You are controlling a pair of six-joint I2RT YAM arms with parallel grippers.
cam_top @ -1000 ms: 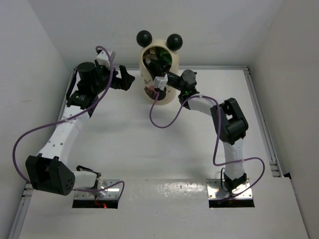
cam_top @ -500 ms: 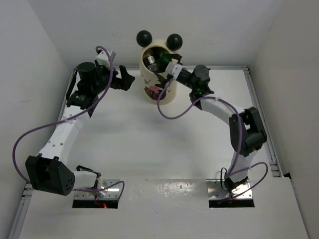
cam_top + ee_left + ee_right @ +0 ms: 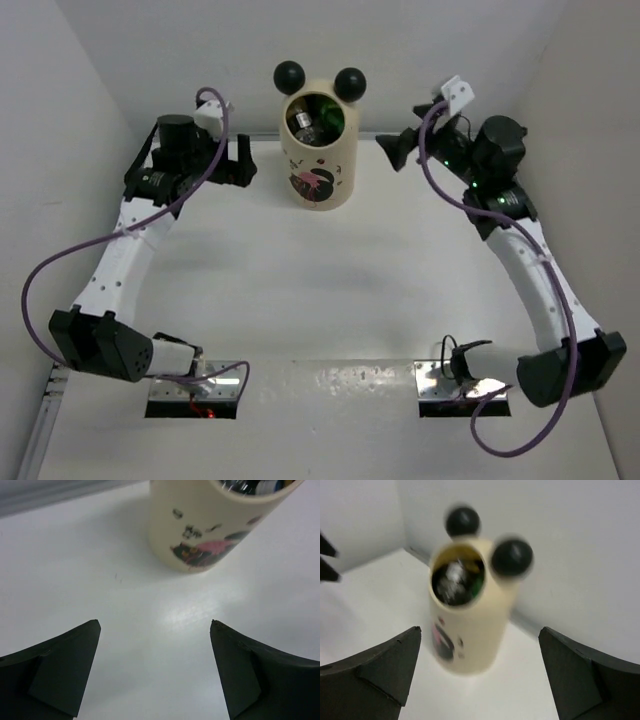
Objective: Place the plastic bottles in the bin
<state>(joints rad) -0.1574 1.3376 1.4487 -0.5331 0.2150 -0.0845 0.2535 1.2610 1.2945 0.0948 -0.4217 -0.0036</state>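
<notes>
Left fingers: spread wide, nothing between them; bare table shows in the gap.
Right fingers: spread wide, nothing held; this view is blurred, so fine detail cannot be read.
Left gripper: just left of the bin, near but not touching, pointing at its wall.
Right gripper: right of the bin, apart from it, high enough to see into the mouth.
Bin: upright at the far middle of the table, picture facing the arms, two ears on the far rim.
Bottles: inside the bin; a green one and a clear, shiny one show through the mouth. The count cannot be read. None shows on the table.
Step in hand (judged): clearing away after a drop; the task looks at or near its end.
Method: keep both pairs of fingers wide; closing serves nothing with no bottle outside.
Path: draw each gripper back along its own side, away from the bin wall, before folding the arm.
Left-side caution: the left gripper sits closest; a swing toward the middle could push the bin and tip it.
Right-side caution: pass clear of the ears and rim.
Check: view the mouth from above to confirm that all bottles lie below the rim.
Risk: a bottle standing high could fall out if the bin is knocked.
</notes>
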